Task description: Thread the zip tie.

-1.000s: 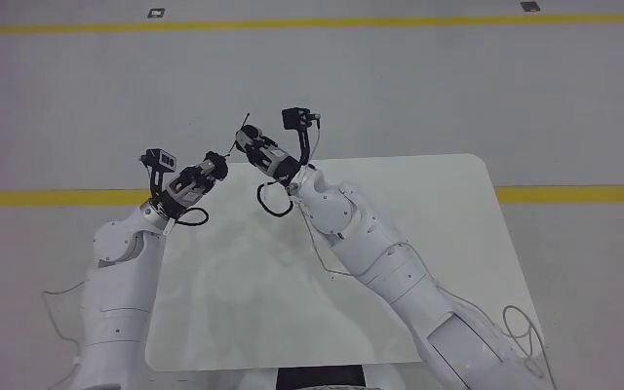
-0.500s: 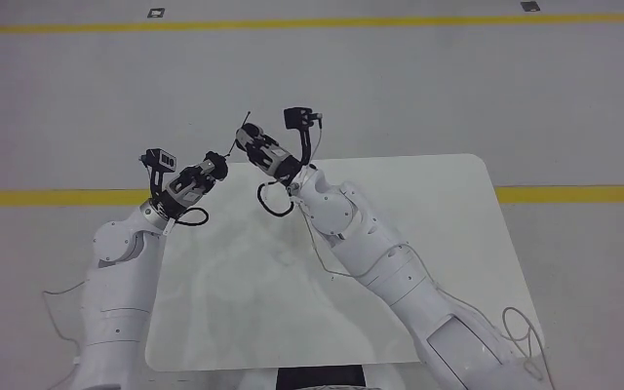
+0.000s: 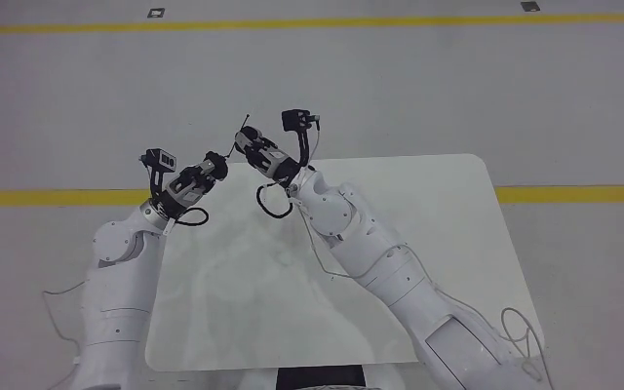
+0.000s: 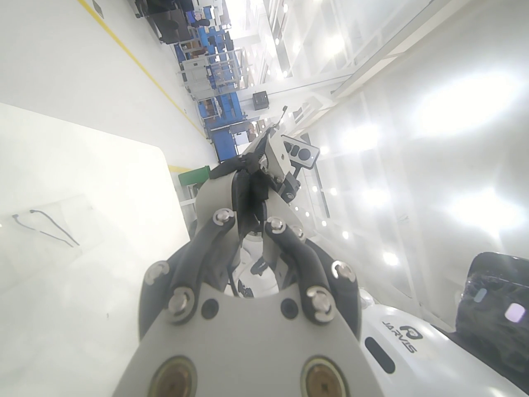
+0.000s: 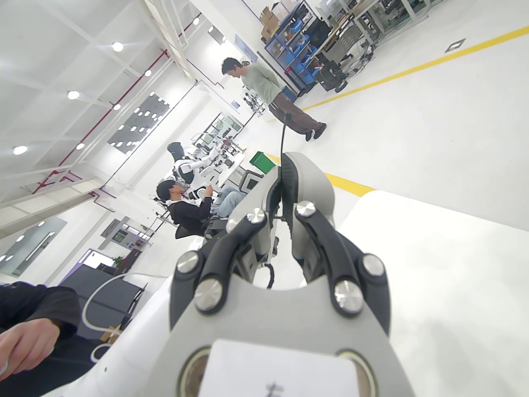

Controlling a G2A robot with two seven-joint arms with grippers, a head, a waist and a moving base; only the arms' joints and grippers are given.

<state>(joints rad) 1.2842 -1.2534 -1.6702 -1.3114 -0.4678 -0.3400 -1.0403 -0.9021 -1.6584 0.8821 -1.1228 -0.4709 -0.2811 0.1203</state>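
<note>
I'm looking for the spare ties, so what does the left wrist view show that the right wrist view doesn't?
Left wrist view, not the right: a clear plastic bag lying flat on the white table, with thin black spare ties inside. Right wrist view, not the left: the ridged pads of the right gripper pressed shut on the thin black zip tie. Both: that tie's tip standing up past the right gripper, the table, and a green bin on the floor.
</note>
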